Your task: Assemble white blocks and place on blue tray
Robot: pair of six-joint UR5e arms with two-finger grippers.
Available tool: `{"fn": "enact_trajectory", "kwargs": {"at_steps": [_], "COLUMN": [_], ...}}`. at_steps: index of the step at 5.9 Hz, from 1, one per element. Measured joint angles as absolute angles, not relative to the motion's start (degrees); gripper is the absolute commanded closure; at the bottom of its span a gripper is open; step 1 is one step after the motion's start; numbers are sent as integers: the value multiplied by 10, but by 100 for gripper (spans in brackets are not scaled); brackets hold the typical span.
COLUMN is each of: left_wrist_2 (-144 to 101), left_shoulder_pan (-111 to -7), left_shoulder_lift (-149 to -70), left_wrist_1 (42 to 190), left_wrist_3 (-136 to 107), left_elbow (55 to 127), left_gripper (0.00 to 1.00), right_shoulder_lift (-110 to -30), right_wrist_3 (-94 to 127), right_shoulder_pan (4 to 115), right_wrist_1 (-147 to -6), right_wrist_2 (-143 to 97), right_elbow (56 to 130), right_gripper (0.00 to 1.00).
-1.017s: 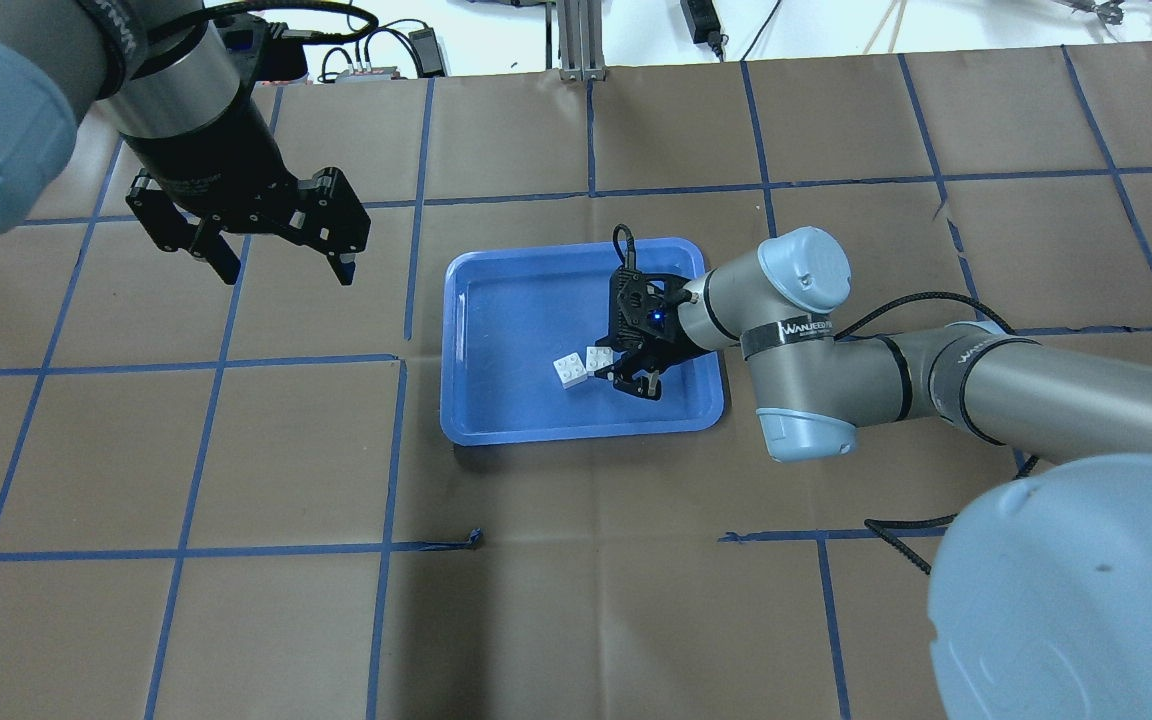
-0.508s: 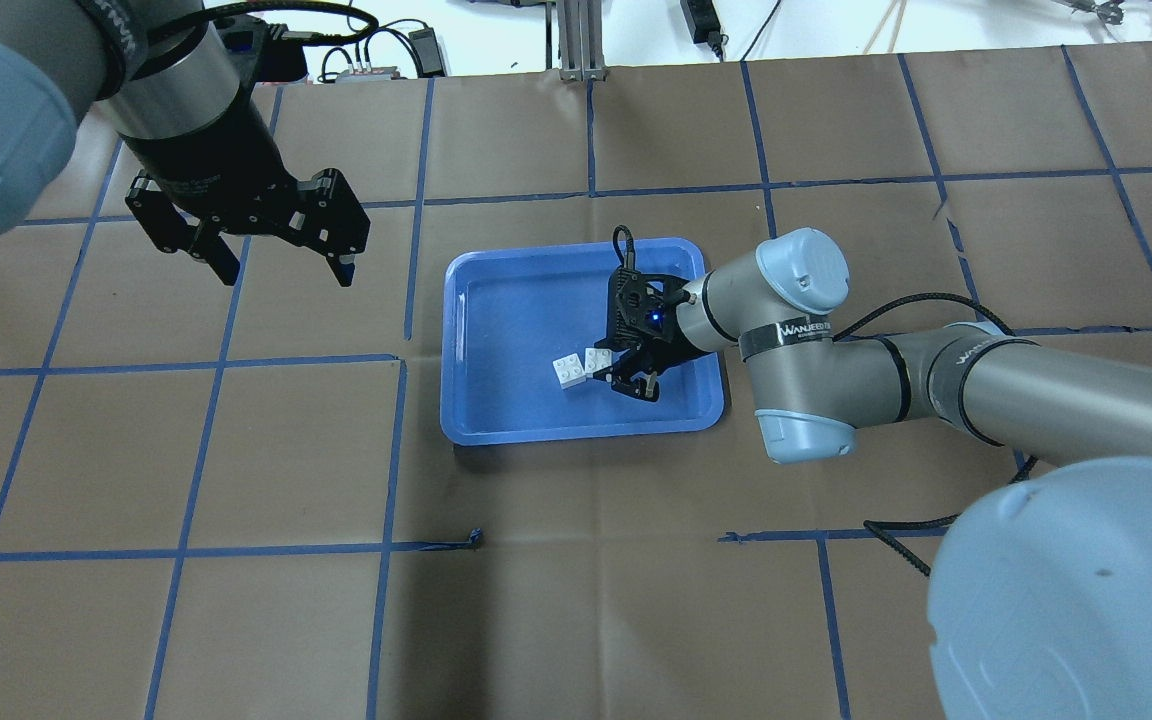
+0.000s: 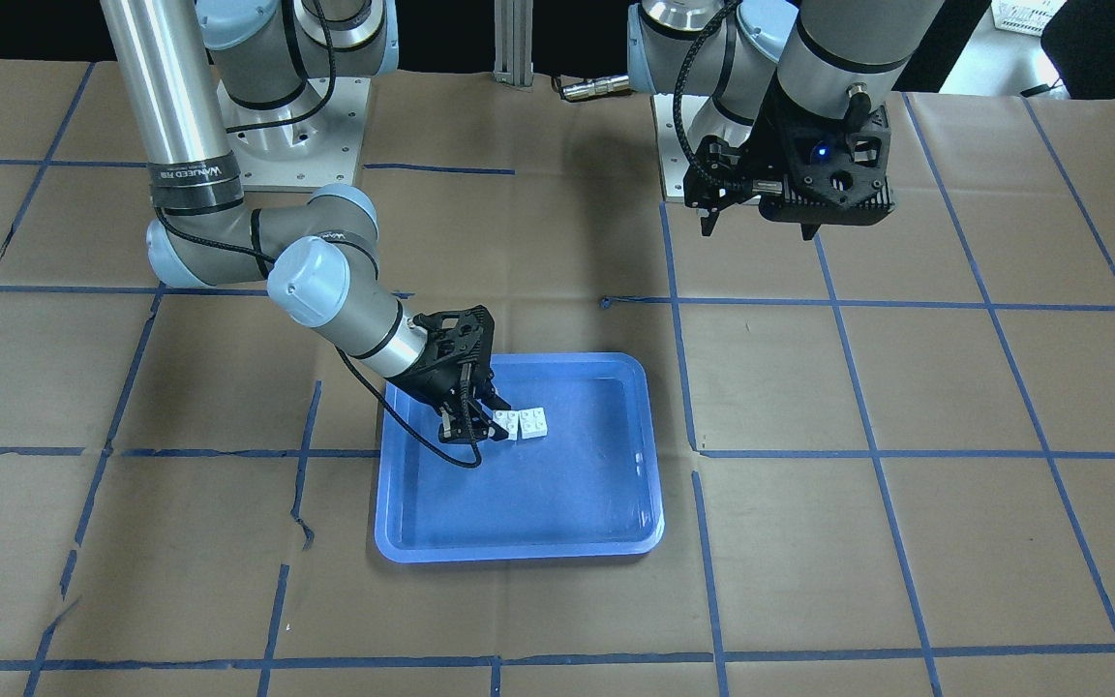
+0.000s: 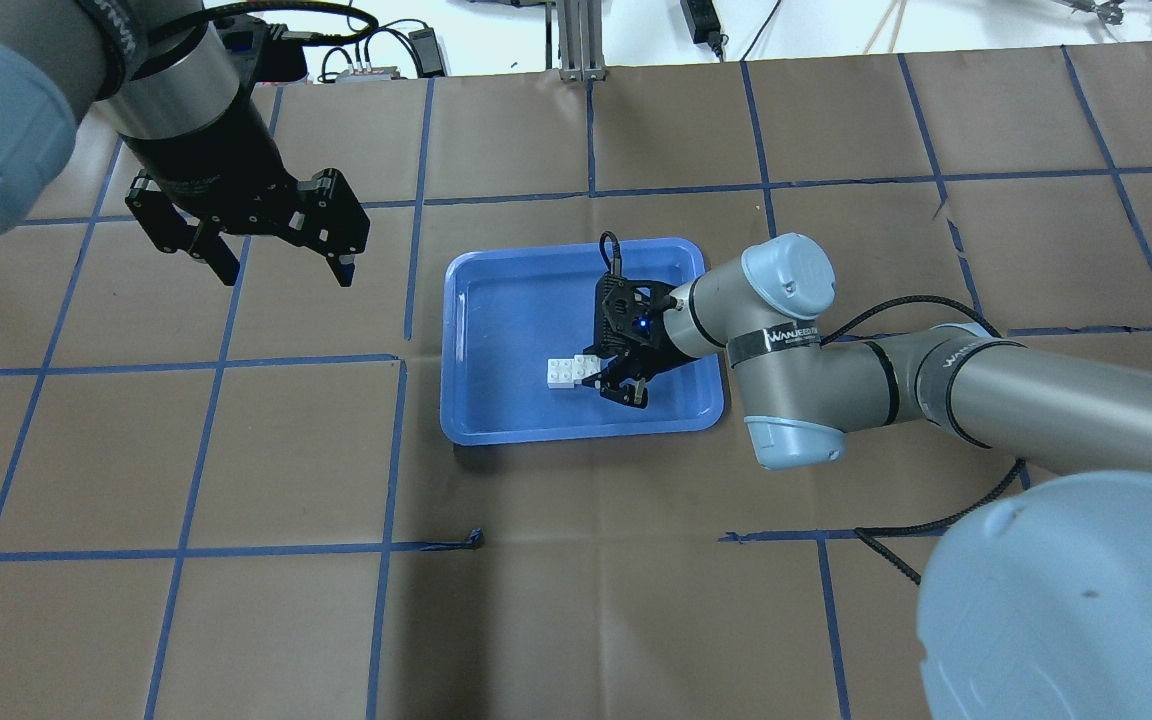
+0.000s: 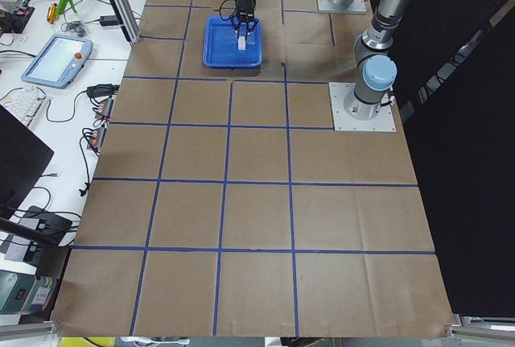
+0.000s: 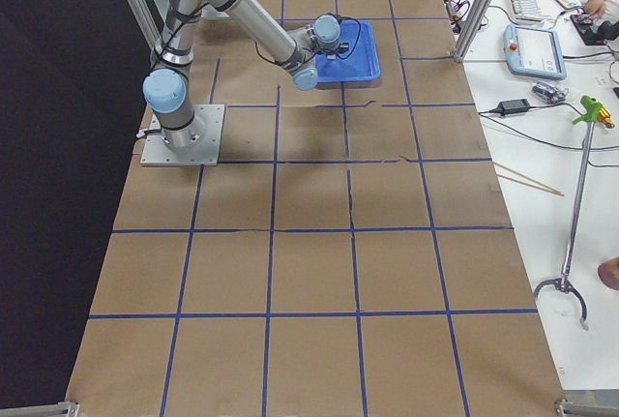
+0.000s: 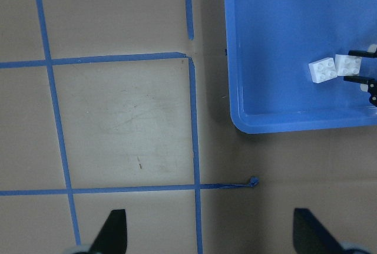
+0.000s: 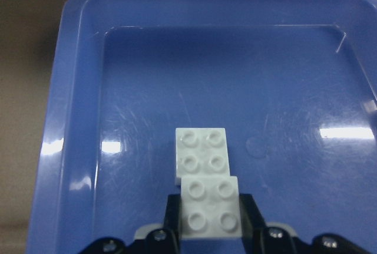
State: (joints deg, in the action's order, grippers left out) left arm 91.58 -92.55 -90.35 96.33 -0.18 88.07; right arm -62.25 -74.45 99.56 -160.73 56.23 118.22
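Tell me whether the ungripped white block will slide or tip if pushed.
Probably slides: the ungripped white block looks small and light on the glossy blue tray. Tipping seems unlikely; it sits flat and squat. It looks rigid, so shouldn't deform.

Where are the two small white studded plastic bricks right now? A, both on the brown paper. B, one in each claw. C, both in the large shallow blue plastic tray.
C: both small white studded plastic bricks lie in the large shallow blue plastic tray, one gripped by the right claw.
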Motion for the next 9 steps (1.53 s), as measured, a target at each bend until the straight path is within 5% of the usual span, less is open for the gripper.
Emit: {"fn": "enact_trajectory", "kwargs": {"at_steps": [9], "left_wrist_2": [915], "left_shoulder_pan": [-926], "left_shoulder_lift": [-905], "left_wrist_1": [964], "left_wrist_3": [19], "left_elbow": [885], "left_gripper": [1], "right_shoulder_lift": [-621], "right_wrist_3": [-742], "right_shoulder_pan": [997], "right_wrist_1": [-1607], "right_wrist_2": [562], "right_elbow": [1185], "right_gripper": [83]}}
